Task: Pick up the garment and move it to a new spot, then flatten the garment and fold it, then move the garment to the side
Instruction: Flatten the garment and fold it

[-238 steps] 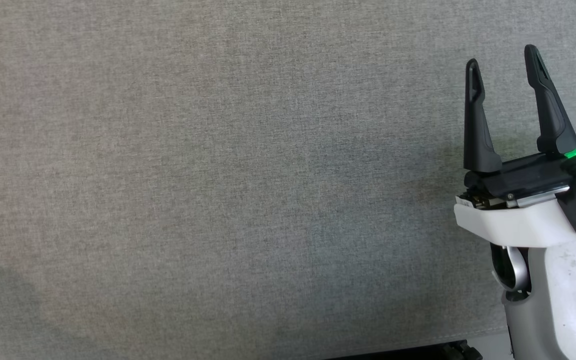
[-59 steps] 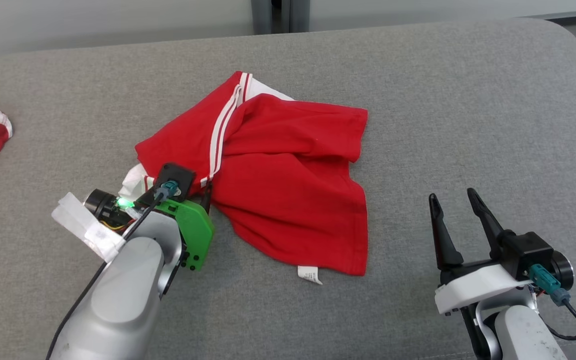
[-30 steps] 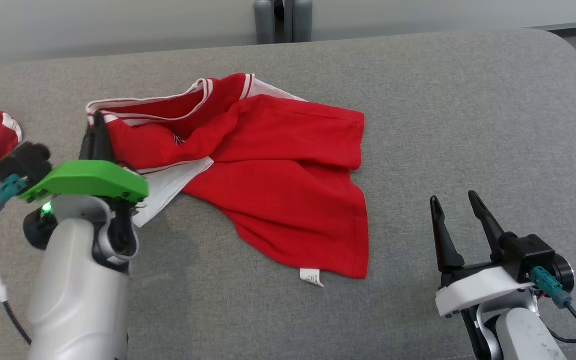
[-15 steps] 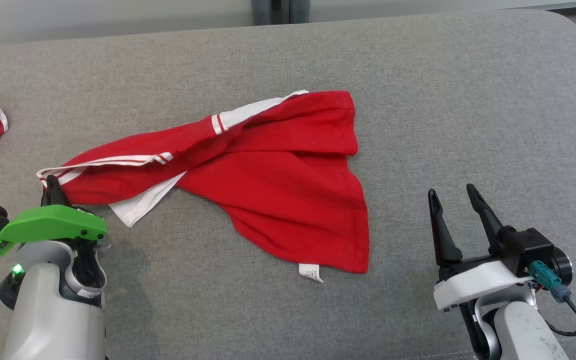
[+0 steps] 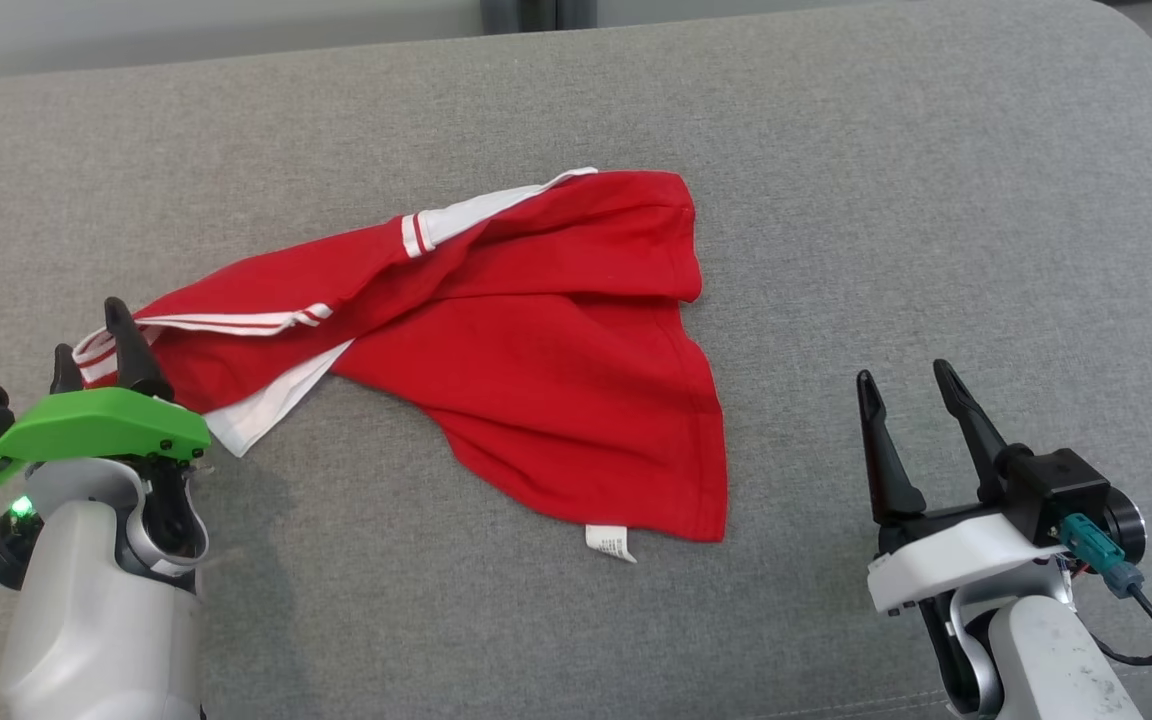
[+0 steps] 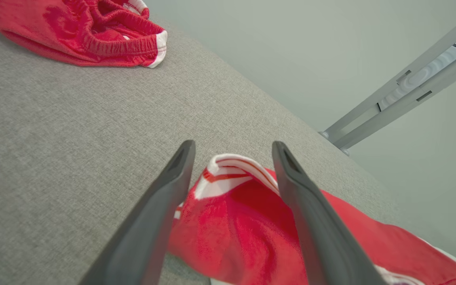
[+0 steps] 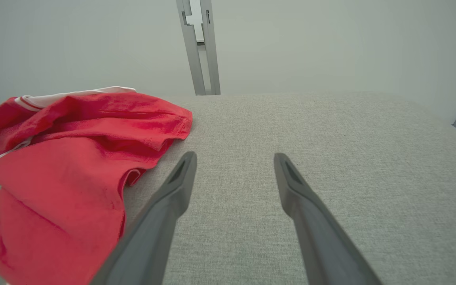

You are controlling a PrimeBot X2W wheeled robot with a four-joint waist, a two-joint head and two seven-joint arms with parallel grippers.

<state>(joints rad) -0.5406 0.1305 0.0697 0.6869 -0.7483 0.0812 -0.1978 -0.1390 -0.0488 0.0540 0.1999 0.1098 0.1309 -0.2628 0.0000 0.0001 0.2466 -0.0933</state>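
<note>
Two open pincers: the left gripper point(image 5: 88, 330) straddles the striped corner of the red garment point(image 5: 536, 380), seemingly not pinching it. Its long axis runs from there rightward across the grey cushion point(image 5: 936, 200). The right gripper point(image 5: 902, 373), empty, stands apart from the right hem.

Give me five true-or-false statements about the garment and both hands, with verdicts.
The left hand is open, fingers astride a striped corner of the red garment. True.
The right hand grips the garment. False: it is open over bare grey cushion, clear of the cloth.
A white label shows at the garment's near hem. True.
The garment lies flat and folded. False: it is twisted and rumpled.
A second red garment lies farther left. True.
</note>
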